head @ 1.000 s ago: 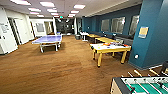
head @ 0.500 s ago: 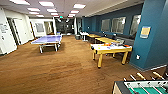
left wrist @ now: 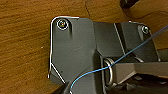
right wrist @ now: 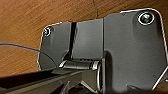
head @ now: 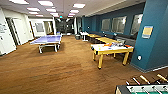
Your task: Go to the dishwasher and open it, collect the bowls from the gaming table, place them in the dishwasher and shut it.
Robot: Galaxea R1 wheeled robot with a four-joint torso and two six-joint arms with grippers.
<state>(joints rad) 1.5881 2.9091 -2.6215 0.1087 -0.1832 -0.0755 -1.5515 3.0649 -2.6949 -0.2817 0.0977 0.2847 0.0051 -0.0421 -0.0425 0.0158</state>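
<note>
A table with a pale top and yellow wooden legs (head: 111, 48) stands at the right of the head view. Small orange and other bright things (head: 110, 44) lie on it, too blurred to tell whether they are bowls. The dishwasher is out of view. No long plain white table can be made out, apart from a small white one (head: 84, 33) far back. In the left wrist view my dark wrist plate (left wrist: 72, 55) hangs over wood-pattern floor. The right wrist view has its plate (right wrist: 130, 50) over the same floor.
A blue ping-pong table (head: 47, 40) stands at the left middle. More yellow tables (head: 105, 39) line the blue wall to the right. The foosball table (head: 142, 88) with its rods is at the bottom right. A blue pillar (head: 155, 37) rises at the right. Brown floor (head: 55, 72) spreads ahead.
The whole head view has shifted slightly as the camera moved; the foosball table sits a little lower in the picture. Nothing in the room has moved.
</note>
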